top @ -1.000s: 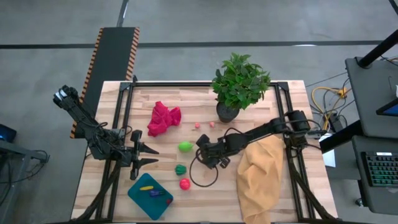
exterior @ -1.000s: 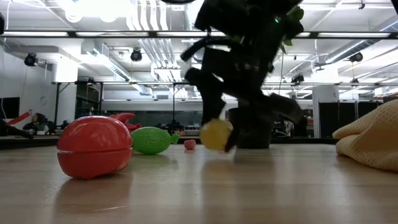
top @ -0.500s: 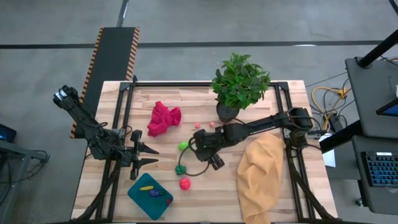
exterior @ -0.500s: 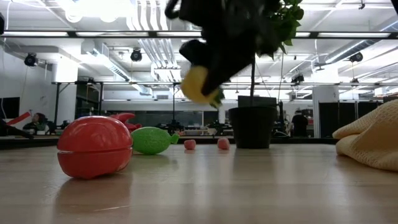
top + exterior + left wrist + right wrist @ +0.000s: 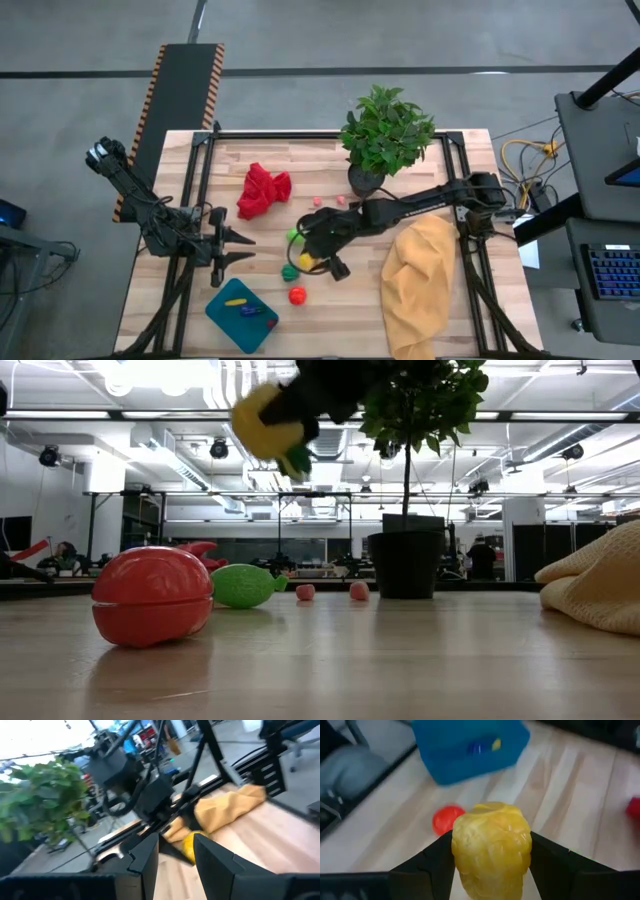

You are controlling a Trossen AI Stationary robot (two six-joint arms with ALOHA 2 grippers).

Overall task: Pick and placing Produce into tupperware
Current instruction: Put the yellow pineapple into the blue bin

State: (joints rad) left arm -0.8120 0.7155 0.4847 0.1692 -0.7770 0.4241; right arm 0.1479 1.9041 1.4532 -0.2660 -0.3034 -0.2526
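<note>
Count of things around the tupperware (image 5: pixel 242 316)

One tupperware holding three produce pieces (image 5: pixel 243 305); beyond it, five loose pieces (image 5: pixel 297 295), one held yellow piece (image 5: pixel 491 845), two cloths (image 5: pixel 263 189), one potted plant (image 5: pixel 384 135).

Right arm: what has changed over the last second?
The right gripper, shut on the yellow produce piece, lifted it off the table and carried it toward the tupperware. The left gripper, red piece and plant stayed put.
</note>
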